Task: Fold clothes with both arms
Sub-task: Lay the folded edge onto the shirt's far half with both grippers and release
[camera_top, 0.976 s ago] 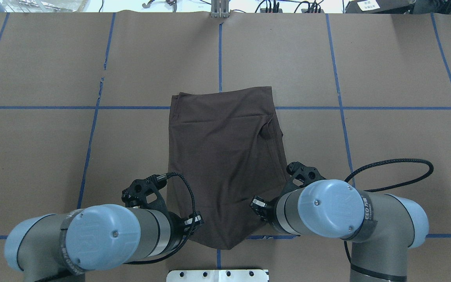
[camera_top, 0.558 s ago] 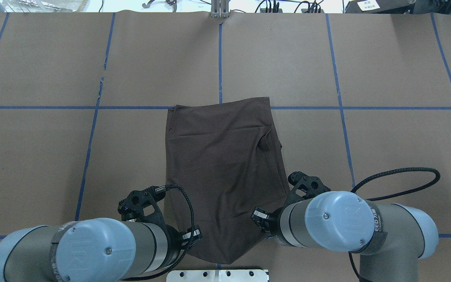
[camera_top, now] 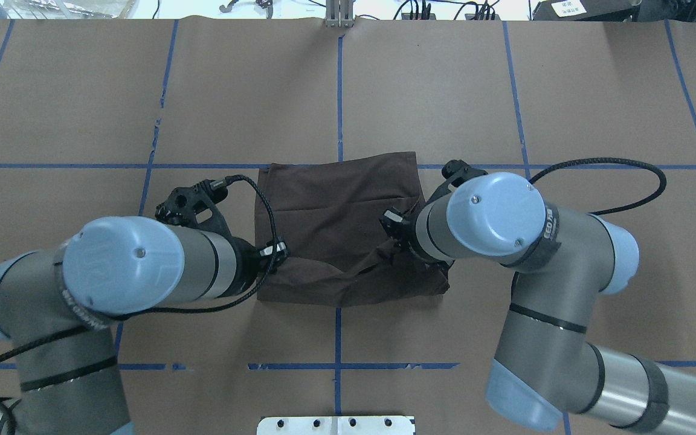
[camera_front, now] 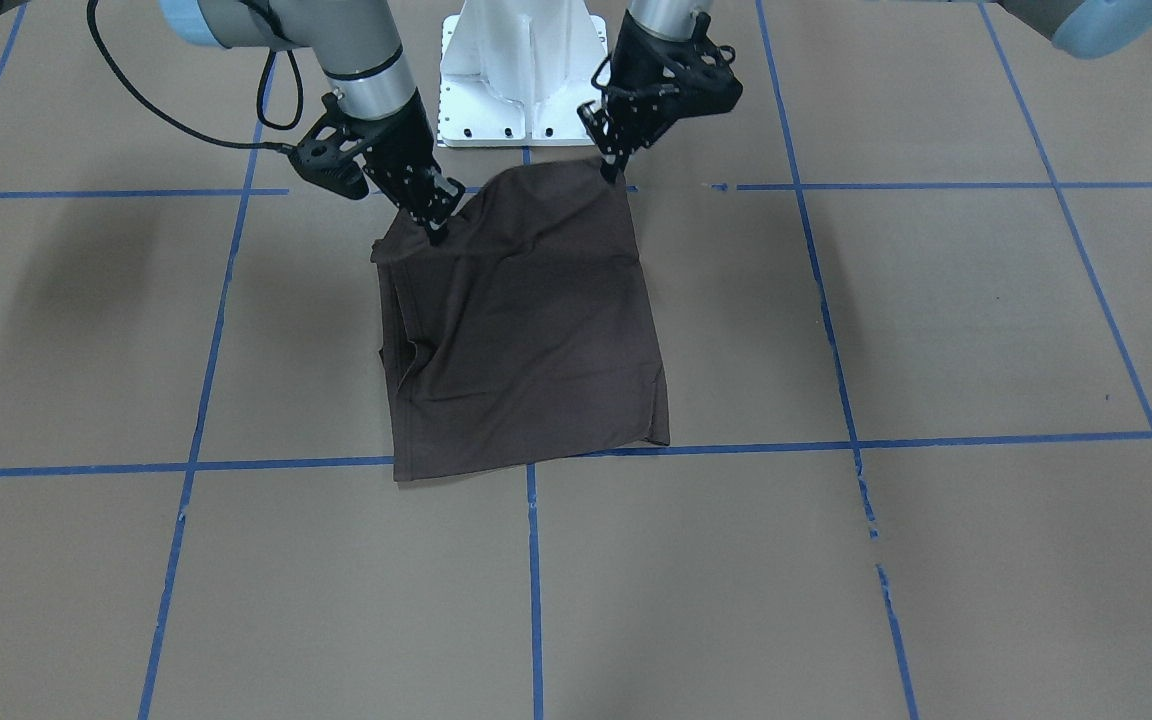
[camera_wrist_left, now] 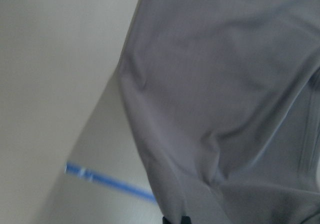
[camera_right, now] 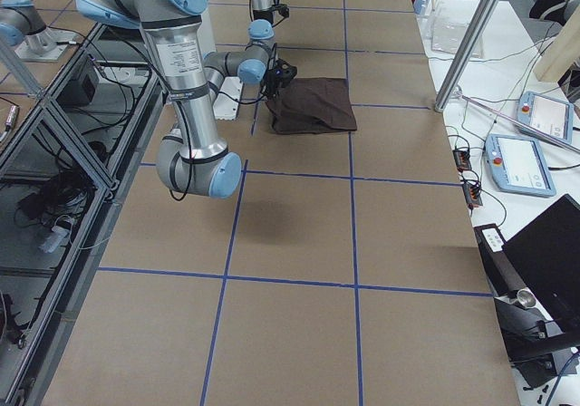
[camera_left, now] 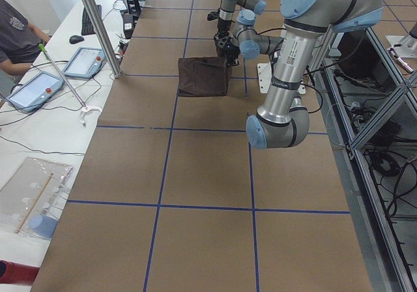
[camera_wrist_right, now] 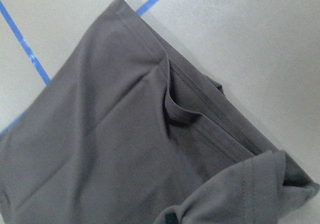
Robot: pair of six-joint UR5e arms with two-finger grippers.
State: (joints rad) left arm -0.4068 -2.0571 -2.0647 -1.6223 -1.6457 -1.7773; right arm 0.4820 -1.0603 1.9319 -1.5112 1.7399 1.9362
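Checker: Shirt (camera_top: pixel 336 205) — where, and the grip?
Tagger: Mid-table, far edge on the tape line (camera_top: pixel 203 165). Left gripper (camera_front: pixel 614 168) and right gripper (camera_front: pixel 436 228) each pinch a near corner.
Checker: Doing it well?
Tagger: Suggest level travel, same pace; land hem square on far edge, no middle sag.
Checker: Versus earlier?
Tagger: Grippers sat back by the base (camera_top: pixel 336 425), shirt long — now hem's carried forward, half-folded.
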